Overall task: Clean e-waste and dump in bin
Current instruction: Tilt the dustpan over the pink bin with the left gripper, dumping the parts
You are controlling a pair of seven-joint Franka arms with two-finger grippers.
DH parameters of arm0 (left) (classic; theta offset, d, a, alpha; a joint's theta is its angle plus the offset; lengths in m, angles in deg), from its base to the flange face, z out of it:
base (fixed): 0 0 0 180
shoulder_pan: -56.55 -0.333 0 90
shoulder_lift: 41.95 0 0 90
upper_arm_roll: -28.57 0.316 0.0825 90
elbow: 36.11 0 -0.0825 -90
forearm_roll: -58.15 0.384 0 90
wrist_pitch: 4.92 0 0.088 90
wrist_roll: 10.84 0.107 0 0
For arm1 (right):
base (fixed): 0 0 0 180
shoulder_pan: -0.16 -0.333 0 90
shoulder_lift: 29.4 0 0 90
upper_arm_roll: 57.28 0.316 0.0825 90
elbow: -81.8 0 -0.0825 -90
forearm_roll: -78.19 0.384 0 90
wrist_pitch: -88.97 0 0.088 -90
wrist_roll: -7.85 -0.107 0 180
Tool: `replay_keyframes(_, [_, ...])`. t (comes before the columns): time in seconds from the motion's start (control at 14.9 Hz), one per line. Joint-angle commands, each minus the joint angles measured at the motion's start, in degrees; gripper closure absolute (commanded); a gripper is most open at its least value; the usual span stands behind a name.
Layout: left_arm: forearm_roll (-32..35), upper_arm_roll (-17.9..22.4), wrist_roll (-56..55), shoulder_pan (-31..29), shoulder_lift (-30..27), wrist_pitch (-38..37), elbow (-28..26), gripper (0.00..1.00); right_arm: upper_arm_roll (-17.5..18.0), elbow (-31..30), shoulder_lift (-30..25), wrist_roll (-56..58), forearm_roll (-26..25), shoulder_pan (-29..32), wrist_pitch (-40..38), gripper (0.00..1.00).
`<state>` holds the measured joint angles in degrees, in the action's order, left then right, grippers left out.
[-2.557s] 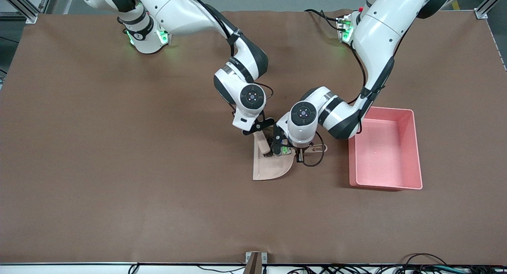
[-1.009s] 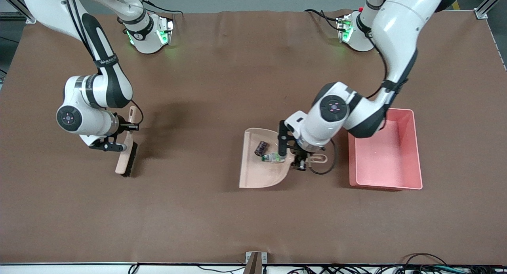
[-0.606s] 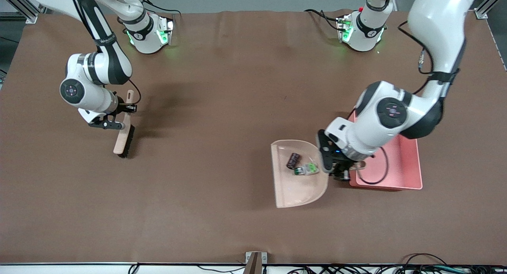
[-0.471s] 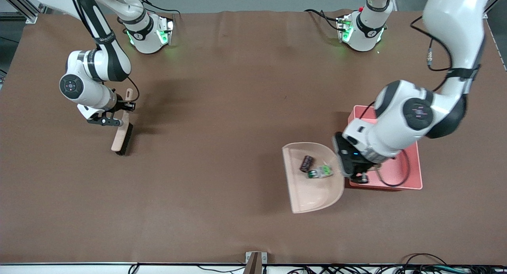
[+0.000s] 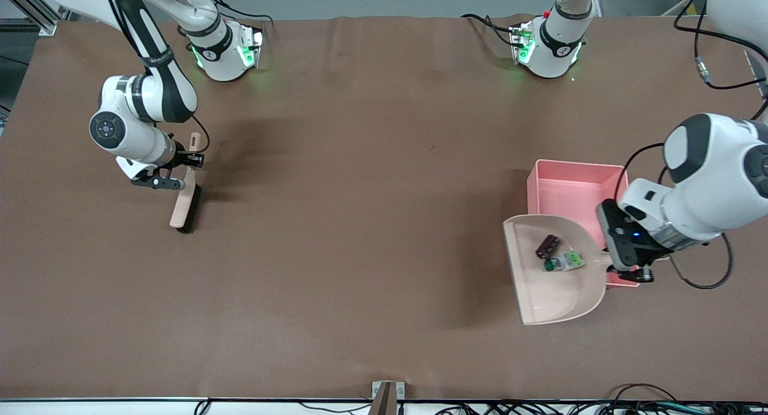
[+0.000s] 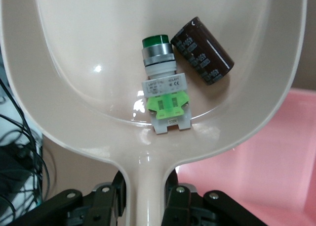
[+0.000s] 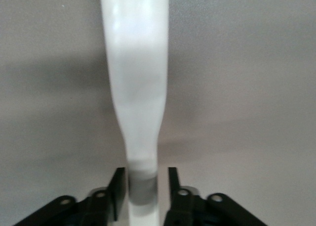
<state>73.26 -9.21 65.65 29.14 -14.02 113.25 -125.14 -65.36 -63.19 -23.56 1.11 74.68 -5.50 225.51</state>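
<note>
My left gripper (image 5: 618, 264) (image 6: 145, 186) is shut on the handle of the beige dustpan (image 5: 552, 295) (image 6: 89, 63). The pan hangs level over the bin's wall that faces the right arm's end and over the table beside it. The e-waste lies in the pan: a dark blackish-red block (image 5: 548, 244) (image 6: 203, 50) and a silver-white cylindrical part with green (image 5: 564, 261) (image 6: 163, 87), touching each other. The bin (image 5: 573, 187) (image 6: 266, 176) is a pink tub. My right gripper (image 5: 185, 172) (image 7: 143, 186) is open around the brush's handle, with one finger clear of it.
The beige brush (image 5: 180, 208) (image 7: 138, 87) with dark bristles lies toward the right arm's end of the brown mat (image 5: 360, 223). A black cable loop (image 5: 702, 280) hangs from the left wrist. More cables run along the table edge nearest the front camera.
The left arm has carried the dustpan with both parts toward the left arm's end, up to the bin. The right gripper's jaws have parted on the brush handle.
</note>
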Motion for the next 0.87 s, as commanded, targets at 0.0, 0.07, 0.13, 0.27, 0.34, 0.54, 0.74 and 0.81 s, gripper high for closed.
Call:
replay_keyframes(0.0, [-0.78,-0.1,6.11,-2.65,-2.79,-3.72,-0.97,1.0,0.79,-1.17,-1.54,0.33,-1.32,1.7,0.48,0.39])
replay_keyframes(0.07, [-0.69,1.47,7.96,-2.66,-3.92,-5.73,-1.15,1.0,0.79,-1.08,-1.45,0.33,-1.32,1.79,0.48,0.32])
replay_keyframes(0.13, [-0.52,3.13,9.11,-2.66,-5.5,-8.01,-1.67,1.0,0.87,-0.56,-1.45,0.24,-1.32,2.14,0.66,0.16])
replay_keyframes(0.27, [-0.43,6.39,13.49,-2.66,-6.66,-9.18,-2.38,1.0,0.96,1.72,-1.45,0.24,-1.14,2.32,0.4,0.0])
replay_keyframes(0.34, [0.01,7.88,15.43,-2.57,-7.44,-9.18,-2.99,1.0,0.96,3.65,-1.36,0.15,-0.88,2.24,0.22,0.0])
replay_keyframes(0.54, [11.31,8.95,15.36,-2.48,-8.77,-9.18,-5.54,1.0,0.96,12.68,-1.36,0.33,-0.79,2.15,-3.88,0.0])
replay_keyframes(0.74, [18.27,8.95,15.1,-2.22,-8.77,-9.0,-7.91,1.0,1.14,27.97,-1.19,-0.02,-0.35,1.44,-18.11,0.0])
replay_keyframes(0.81, [19.86,8.95,14.4,-2.22,-8.77,-8.83,-8.88,1.0,1.14,32.54,-1.19,0.06,-0.35,1.44,-21.8,0.0])
